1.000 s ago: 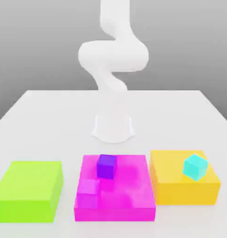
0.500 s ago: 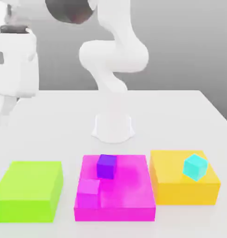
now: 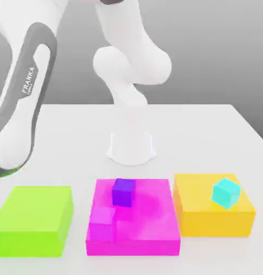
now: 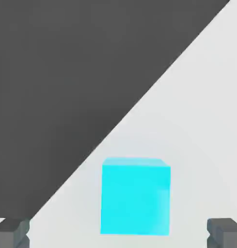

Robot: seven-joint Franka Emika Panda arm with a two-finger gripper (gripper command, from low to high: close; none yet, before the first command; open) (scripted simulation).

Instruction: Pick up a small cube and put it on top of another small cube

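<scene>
While gripper gapes wide, cyan cube sits between fingertips, ungrasped.

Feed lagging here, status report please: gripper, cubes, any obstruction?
Gripper open, empty. Cyan cube between the fingertips, ungrasped. Purple cube on magenta block. Nothing blocking.
</scene>
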